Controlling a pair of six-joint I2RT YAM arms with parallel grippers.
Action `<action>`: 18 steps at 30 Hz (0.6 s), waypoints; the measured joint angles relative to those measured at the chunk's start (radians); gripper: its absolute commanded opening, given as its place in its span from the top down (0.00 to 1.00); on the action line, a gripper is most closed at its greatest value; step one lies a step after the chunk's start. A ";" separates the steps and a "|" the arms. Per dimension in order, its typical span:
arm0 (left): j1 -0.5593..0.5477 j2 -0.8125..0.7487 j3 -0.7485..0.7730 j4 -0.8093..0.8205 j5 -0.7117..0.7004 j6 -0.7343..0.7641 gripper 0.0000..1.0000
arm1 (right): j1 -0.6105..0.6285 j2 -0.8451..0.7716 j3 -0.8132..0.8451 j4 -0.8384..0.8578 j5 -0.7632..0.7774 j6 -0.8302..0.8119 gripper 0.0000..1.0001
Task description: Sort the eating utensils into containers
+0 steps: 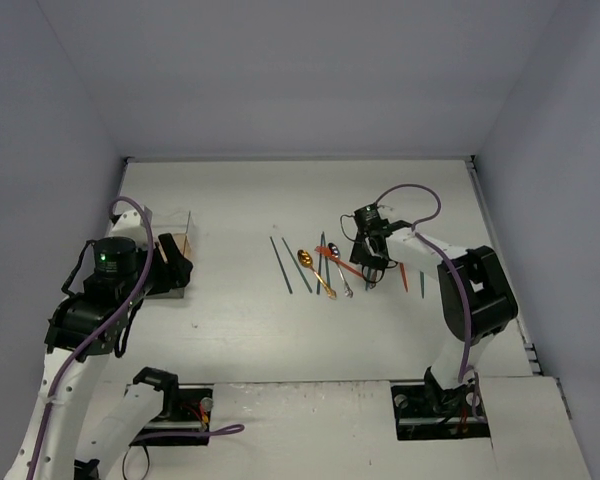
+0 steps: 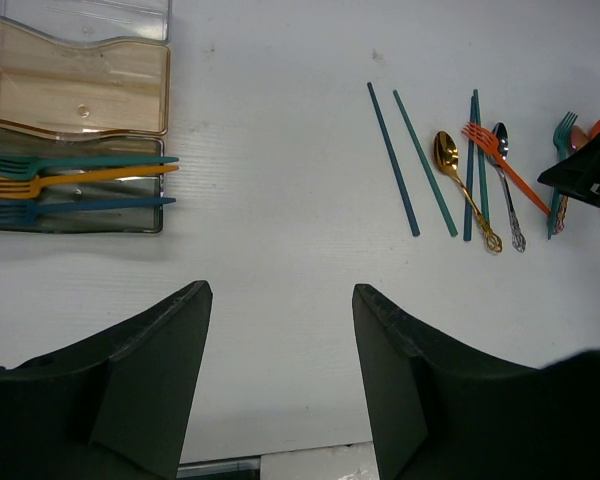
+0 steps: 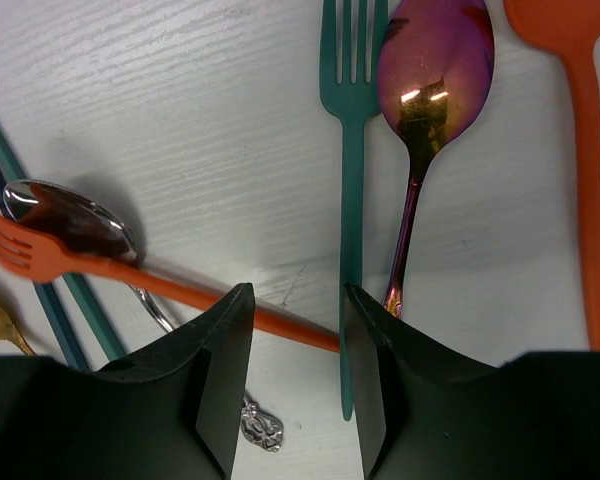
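Observation:
Several utensils lie in a row mid-table. In the left wrist view they are four teal and dark blue chopsticks (image 2: 393, 160), a gold spoon (image 2: 465, 190), an orange fork (image 2: 505, 165) and a silver spoon (image 2: 508, 190). My right gripper (image 1: 372, 264) is open and low over them. Its jaws (image 3: 298, 300) straddle the end of the orange fork's handle (image 3: 180, 292). A teal fork (image 3: 352, 150) runs along its right finger, next to a purple-gold spoon (image 3: 435, 60) and an orange spoon (image 3: 583, 150). My left gripper (image 2: 280, 330) is open and empty, held high. The container (image 2: 75, 75) holds three forks (image 2: 80, 180) in its near compartment.
The container (image 1: 180, 245) stands at the left of the table, partly hidden behind my left arm. Grey walls close the table at the left, back and right. A bare white tabletop (image 1: 230, 320) lies between the container and the utensil row.

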 measured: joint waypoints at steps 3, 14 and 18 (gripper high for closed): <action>-0.006 0.001 0.000 -0.004 0.000 0.000 0.45 | -0.004 0.005 0.000 0.012 0.010 0.004 0.63; -0.012 0.005 0.000 -0.011 0.005 -0.001 0.45 | -0.020 0.019 0.000 0.023 0.042 0.002 0.63; -0.012 0.006 0.000 -0.011 0.007 -0.002 0.45 | -0.025 0.021 0.000 0.025 0.042 -0.004 0.65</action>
